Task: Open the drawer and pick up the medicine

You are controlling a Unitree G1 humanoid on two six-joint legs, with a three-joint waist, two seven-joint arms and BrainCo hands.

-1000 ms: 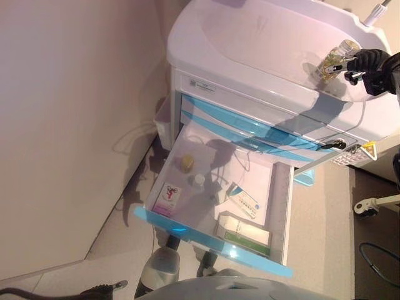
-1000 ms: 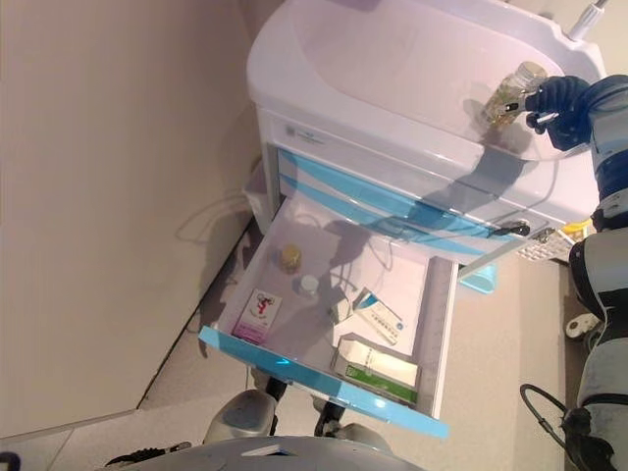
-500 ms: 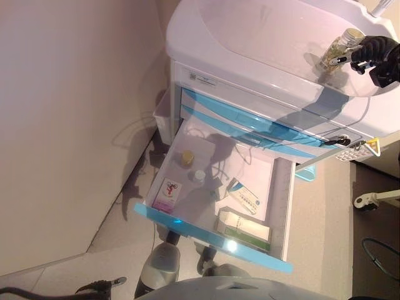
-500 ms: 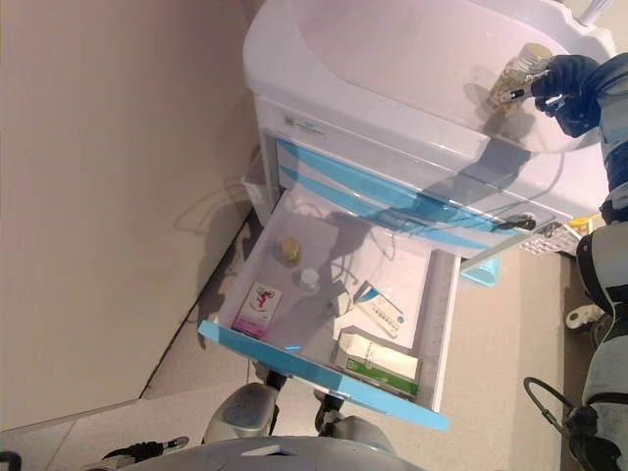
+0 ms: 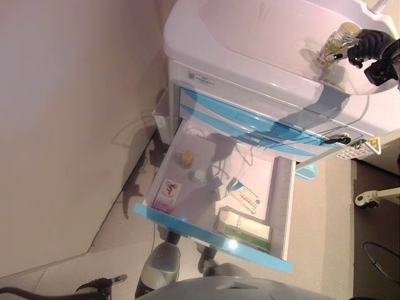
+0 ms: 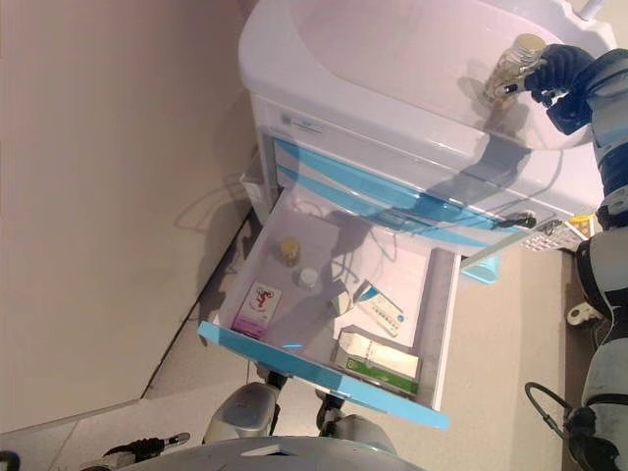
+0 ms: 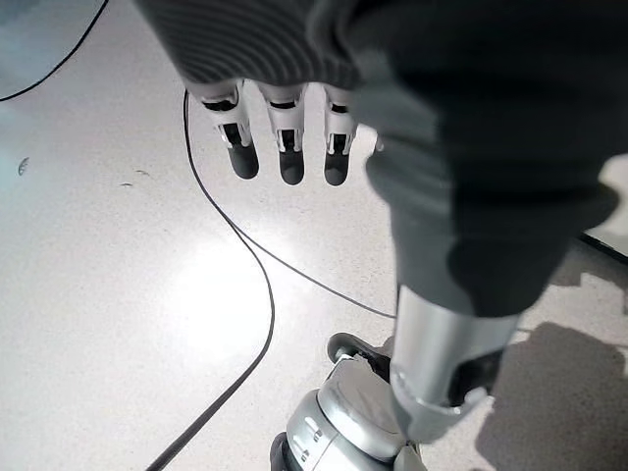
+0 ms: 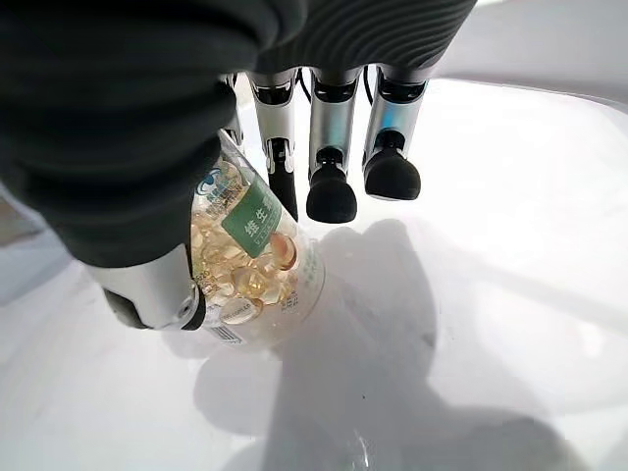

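**Drawer open, bottle in hand over the cart top**

The cart [image 5: 250,56] stands against a beige wall [image 5: 69,125] on a pale floor [image 7: 118,294]; its white tabletop [image 6: 392,49] is a shallow basin, bare but for what the right hand brings. Well below that hand the drawer [image 5: 284,206] is pulled fully out, so the opening step looks done. Inside it remain a green-and-white box [image 5: 245,229], a pink pack [image 5: 165,195], a white-and-blue box [image 5: 244,197] and two small vials [image 5: 186,159].

The right hand [image 8: 147,167] has thumb and fingers closed round the bottle [image 8: 257,265] of yellow capsules, which sits just over the tabletop or touches it; I cannot tell which. The pick-up seems complete, with perhaps only the setting down left.

The left hand [image 7: 285,147] hangs over the floor, fingers straight and empty.
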